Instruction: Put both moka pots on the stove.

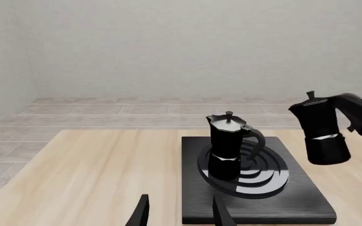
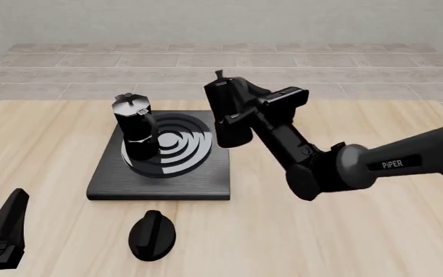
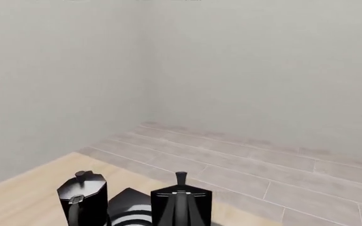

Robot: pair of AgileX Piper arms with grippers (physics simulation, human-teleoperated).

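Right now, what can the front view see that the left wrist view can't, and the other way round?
Only the front view shows the low black oval knob on the table and the part of the right arm marked PIPER. Only the left wrist view shows the gap between the left end effector's fingers. Both show the flat dark stove slab with silver rings, one glossy black faceted moka pot standing on it, and the second moka pot held above the table by the right end effector.

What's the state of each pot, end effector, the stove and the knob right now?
First moka pot: upright on the stove, on the burner rings, not held.
Second moka pot: held in the air beside the stove's right edge.
Right end effector: shut on the second moka pot.
Left end effector: open, holding nothing.
Stove: flat on the table.
Knob: on the table, off the stove.
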